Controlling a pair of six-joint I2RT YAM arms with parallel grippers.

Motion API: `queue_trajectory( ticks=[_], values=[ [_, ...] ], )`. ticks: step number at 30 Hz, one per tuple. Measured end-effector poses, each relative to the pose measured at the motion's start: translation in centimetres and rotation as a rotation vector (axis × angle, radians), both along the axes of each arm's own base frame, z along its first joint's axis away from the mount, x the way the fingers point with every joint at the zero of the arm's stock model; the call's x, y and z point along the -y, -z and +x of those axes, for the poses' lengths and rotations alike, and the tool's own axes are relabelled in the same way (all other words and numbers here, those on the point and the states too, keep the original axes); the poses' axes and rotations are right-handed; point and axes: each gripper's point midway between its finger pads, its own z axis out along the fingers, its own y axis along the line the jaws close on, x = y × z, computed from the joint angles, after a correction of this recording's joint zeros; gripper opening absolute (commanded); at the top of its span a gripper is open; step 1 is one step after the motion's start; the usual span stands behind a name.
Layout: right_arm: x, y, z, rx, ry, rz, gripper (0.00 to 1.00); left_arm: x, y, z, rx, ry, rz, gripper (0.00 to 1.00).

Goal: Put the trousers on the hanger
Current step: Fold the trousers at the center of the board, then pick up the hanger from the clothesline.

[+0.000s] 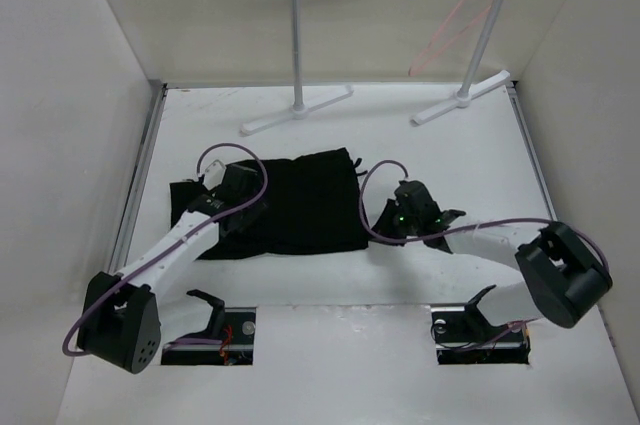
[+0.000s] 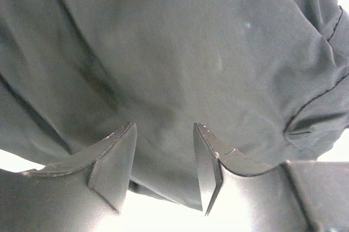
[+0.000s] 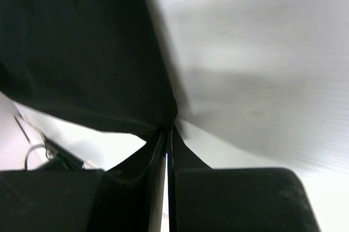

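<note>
The black trousers lie folded flat in the middle of the white table. My left gripper rests over their left part. In the left wrist view its fingers stand apart, open, with the fabric and its lower edge showing in the gap. My right gripper sits at the trousers' right edge. In the right wrist view it is shut, and a corner of the dark cloth bunches into its tips. The pink wire hanger hangs from the rail at the back right.
A white-and-silver garment rack stands at the back, its T-shaped feet on the table. Beige walls close in on the left, right and back. Purple cables loop above both wrists.
</note>
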Motion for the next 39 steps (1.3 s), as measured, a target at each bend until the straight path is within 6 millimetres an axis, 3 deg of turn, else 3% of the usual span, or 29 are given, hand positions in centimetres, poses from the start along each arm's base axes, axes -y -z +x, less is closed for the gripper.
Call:
queue_trajectory(
  ticks=[3, 7, 9, 13, 15, 18, 20, 24, 26, 29, 33, 39],
  values=[
    [1.8, -0.6, 0.4, 0.023, 0.045, 0.003, 0.15, 0.5, 0.1, 0.1, -0.005, 0.016, 0.001, 0.44],
    [2.6, -0.9, -0.5, 0.025, 0.038, -0.015, 0.51, 0.8, 0.2, 0.0, -0.009, 0.027, 0.004, 0.44],
    [3.1, -1.2, -0.8, 0.033, 0.029, -0.027, 0.60, 0.8, 0.2, 0.0, -0.009, 0.027, 0.005, 0.43],
    [4.9, -3.7, 0.0, 0.089, 0.058, -0.049, 0.64, 0.5, -0.3, 0.2, 0.000, 0.031, 0.012, 0.34],
    [6.1, -6.2, 1.9, 0.142, 0.098, -0.049, 0.53, 0.5, -1.2, 0.5, 0.019, 0.039, 0.015, 0.27],
    [7.6, -11.5, 5.9, 0.264, 0.166, -0.033, 0.21, 0.9, -3.0, 1.4, 0.063, 0.060, 0.016, 0.16],
    [8.5, -15.5, 8.8, 0.352, 0.208, -0.016, 0.14, 1.4, -4.0, 1.9, 0.088, 0.084, 0.019, 0.12],
    [9.8, -24.1, 14.8, 0.531, 0.271, 0.010, 0.18, 2.9, -5.4, 2.3, 0.122, 0.138, 0.023, 0.14],
    [10.6, -28.1, 17.6, 0.617, 0.296, 0.019, 0.31, 3.4, -5.6, 2.3, 0.126, 0.159, 0.029, 0.17],
    [12.5, -32.5, 21.4, 0.709, 0.338, 0.015, 0.49, 3.8, -5.4, 2.1, 0.119, 0.179, 0.039, 0.21],
    [15.5, -35.8, 26.4, 0.778, 0.397, 0.001, 0.55, 4.1, -5.0, 2.1, 0.109, 0.191, 0.045, 0.25],
    [17.6, -34.8, 32.0, 0.763, 0.418, -0.002, 0.52, 4.6, -4.2, 1.8, 0.082, 0.212, 0.055, 0.26]
  ],
)
